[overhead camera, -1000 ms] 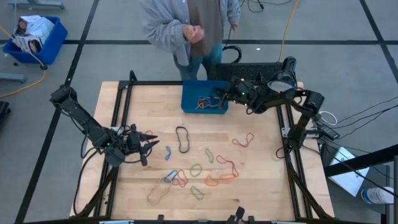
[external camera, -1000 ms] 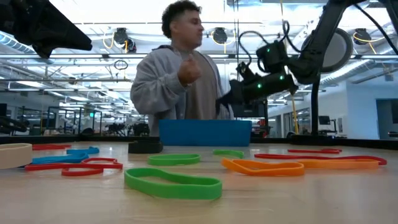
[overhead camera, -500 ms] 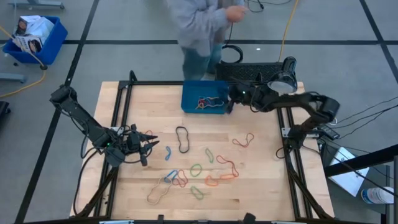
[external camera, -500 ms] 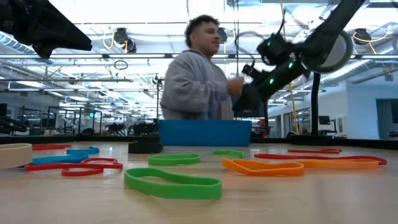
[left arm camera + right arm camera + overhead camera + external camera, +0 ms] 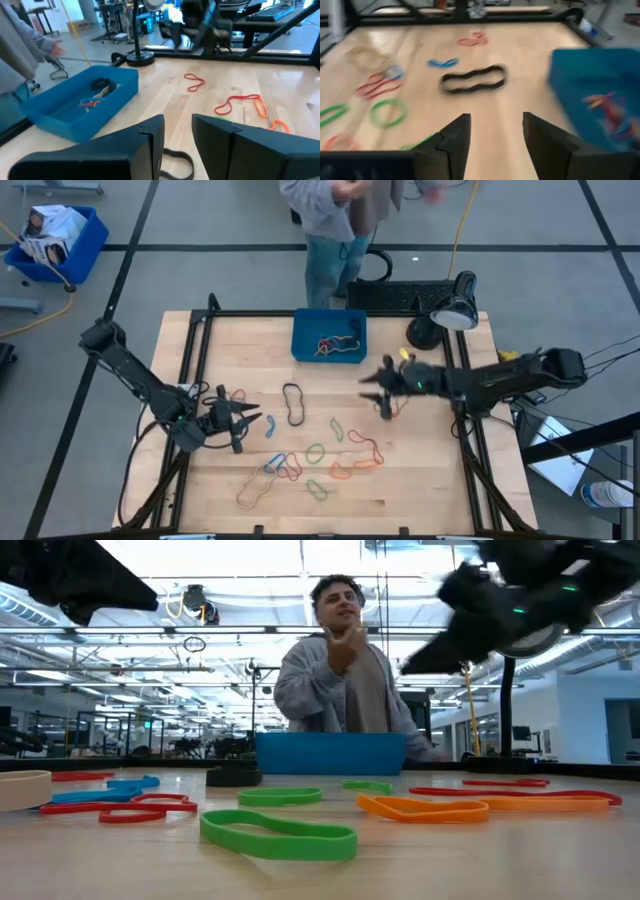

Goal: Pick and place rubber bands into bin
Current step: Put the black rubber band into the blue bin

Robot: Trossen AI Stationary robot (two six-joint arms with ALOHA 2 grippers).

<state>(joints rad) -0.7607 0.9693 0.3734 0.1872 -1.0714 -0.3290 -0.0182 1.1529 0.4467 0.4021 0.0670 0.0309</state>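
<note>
Right gripper (image 5: 378, 390) hung over the table centre, fingers apart, empty; left gripper (image 5: 248, 430) raised near a blue band (image 5: 270, 425), fingers narrowly parted, empty; bin (image 5: 329, 338) held several bands

Overhead camera looks straight down on the whole counter (image 5: 420, 470); the low one sits at counter height, close to the nearest bands, facing the room. Each wrist camera peers forward past its own fingers, low over the wood. All four catch the bin (image 5: 329, 340).
</note>
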